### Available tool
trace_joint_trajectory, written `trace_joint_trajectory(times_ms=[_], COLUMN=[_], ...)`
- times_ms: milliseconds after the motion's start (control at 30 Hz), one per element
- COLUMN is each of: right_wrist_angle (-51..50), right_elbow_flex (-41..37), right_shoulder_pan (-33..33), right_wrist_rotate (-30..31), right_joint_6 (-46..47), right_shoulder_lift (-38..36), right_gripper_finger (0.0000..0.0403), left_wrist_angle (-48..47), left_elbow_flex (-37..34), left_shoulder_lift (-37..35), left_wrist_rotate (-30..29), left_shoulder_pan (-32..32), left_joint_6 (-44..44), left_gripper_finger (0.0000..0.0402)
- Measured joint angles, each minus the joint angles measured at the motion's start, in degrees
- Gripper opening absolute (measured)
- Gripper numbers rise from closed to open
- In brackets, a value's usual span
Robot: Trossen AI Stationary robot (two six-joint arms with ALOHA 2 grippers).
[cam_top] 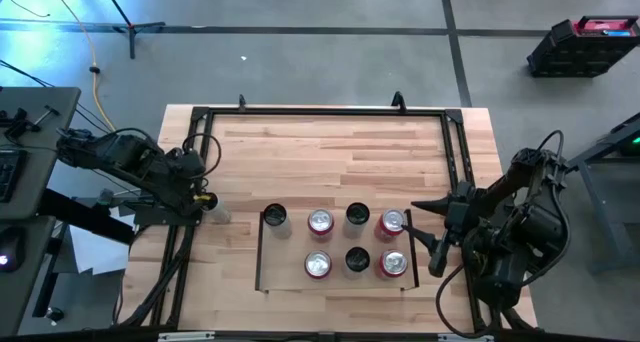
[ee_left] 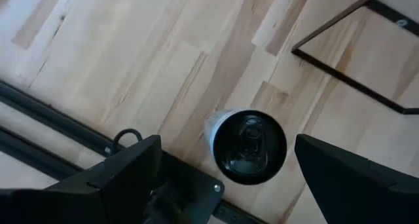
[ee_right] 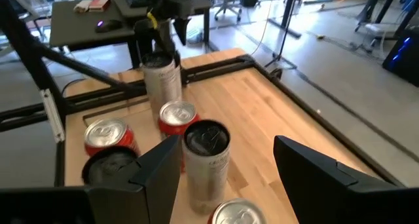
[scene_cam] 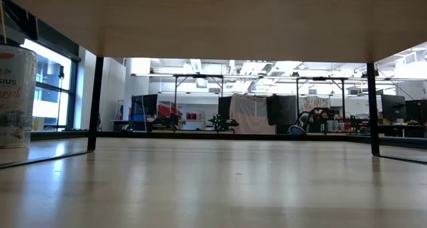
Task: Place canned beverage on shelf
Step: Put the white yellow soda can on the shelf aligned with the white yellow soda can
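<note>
The left gripper (cam_top: 207, 204), fingers spread wide, hovers over a pale black-topped drink can (ee_left: 245, 145) on the striped wooden tabletop (cam_top: 330, 147), at nine o'clock from the pale-wood shelf panel (cam_top: 290, 267). The right gripper (cam_top: 428, 232), partly open and empty, waits at three o'clock.

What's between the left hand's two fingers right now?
A single can with a dark top, standing upright on the tabletop between the open fingers, untouched, off the shelf. The left wrist view shows it.

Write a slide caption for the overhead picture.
Seven cans stand on the shelf; the left hand hovers open over another can.
</note>
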Motion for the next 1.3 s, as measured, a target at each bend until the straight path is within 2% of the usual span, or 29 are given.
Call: trace_joint_trajectory(times_ms=[433, 533, 667, 767, 967, 1300], right_wrist_angle=[0.5, 0.5, 0.5, 0.5, 0.6, 0.6], right_elbow_flex=[0.0, 0.0, 0.0, 0.0, 0.0, 0.0], right_shoulder_pan=[0.0, 0.0, 0.0, 0.0, 0.0, 0.0], right_wrist_rotate=[-1.3, -1.3, -1.5, -1.5, -1.7, -1.7], right_joint_6=[1.7, 2.6, 2.7, 2.7, 4.0, 4.1], right_shoulder_lift=[0.0, 0.0, 0.0, 0.0, 0.0, 0.0], right_gripper_finger=[0.0228, 0.0228, 0.0228, 0.0228, 0.0228, 0.0228], left_wrist_angle=[0.1, 0.5, 2.0, 3.2, 7.3, 6.8], left_elbow_flex=[0.0, -0.8, -5.8, -7.5, -7.8, -7.8], left_shoulder_lift=[6.1, 6.2, 6.1, 5.9, 4.9, 4.2], left_wrist_rotate=[0.6, 1.1, 4.4, 4.1, 3.4, 2.2], left_shoulder_pan=[0.0, 0.0, 0.0, 0.0, 0.0, 0.0], left_joint_6=[0.7, 0.3, 0.9, 2.4, 6.1, 7.1], left_gripper_finger=[0.0342, 0.0342, 0.0342, 0.0342, 0.0342, 0.0342])
